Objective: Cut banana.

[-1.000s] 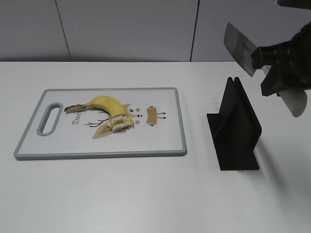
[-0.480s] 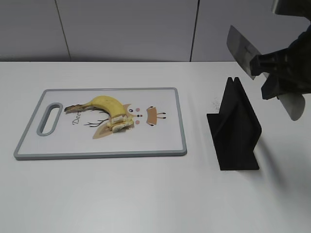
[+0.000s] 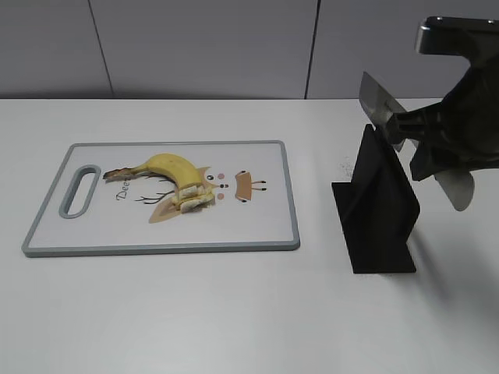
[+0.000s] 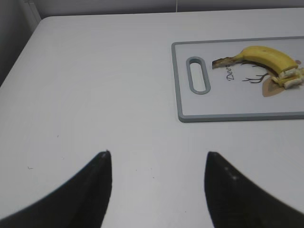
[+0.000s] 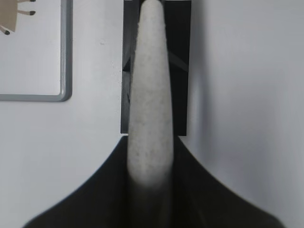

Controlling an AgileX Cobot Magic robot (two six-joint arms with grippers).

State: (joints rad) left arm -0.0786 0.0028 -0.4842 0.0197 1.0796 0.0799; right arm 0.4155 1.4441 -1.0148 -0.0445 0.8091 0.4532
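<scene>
The yellow banana lies on the cutting board, dark stem to the left, with thin slices at its cut right end. It also shows in the left wrist view. My right gripper is shut on a knife with a pale speckled handle and a grey blade. It holds the knife directly above the black knife stand, blade tip near the slot. My left gripper is open and empty over bare table left of the board.
The cutting board has a grey rim, a handle slot at its left end and printed deer drawings. The black stand stands right of the board. A grey wall runs behind the white table.
My right gripper has lowered and shifted slightly left with the knife, bringing the blade down close to the top of the black stand. The banana and board have not moved.
</scene>
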